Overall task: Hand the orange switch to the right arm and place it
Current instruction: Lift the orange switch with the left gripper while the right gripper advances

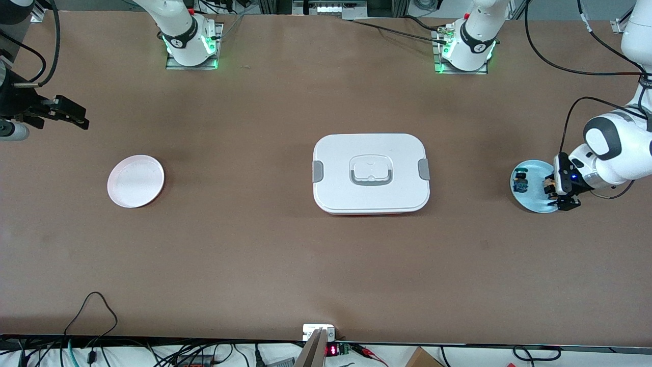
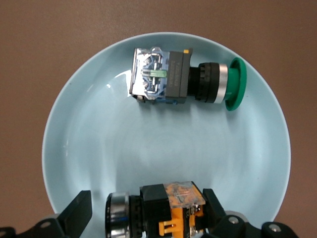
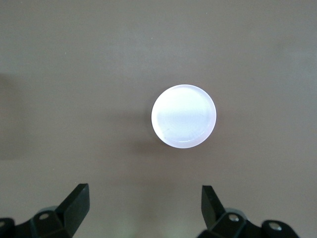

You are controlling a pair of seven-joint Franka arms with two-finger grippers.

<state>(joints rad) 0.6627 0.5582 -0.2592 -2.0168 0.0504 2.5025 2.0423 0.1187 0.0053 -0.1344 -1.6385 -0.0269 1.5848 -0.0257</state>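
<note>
Right now the left gripper (image 1: 555, 196) sits low over the pale blue plate (image 2: 74, 129) at the left arm's end of the table, fingers spread wide around the orange switch (image 2: 171, 208), not yet clamped, lined up for pickup. Blue-bodied green-capped switch (image 2: 183, 79) lies apart on the same plate, clear. Right gripper (image 1: 69, 114) waits wide, empty, above the table's edge at its own end, near the pink plate (image 1: 135, 181). White lidded box (image 1: 371, 173) sits mid-table between the 2 arms.

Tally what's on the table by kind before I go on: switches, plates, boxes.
Switches: 2, the orange switch between the left claw fingers and the green-capped switch, both in the light blue plate.
Plates: 2, that one and the pink plate under the right claw.
Boxes: 1, the white lidded box.
Total: 5.
</note>
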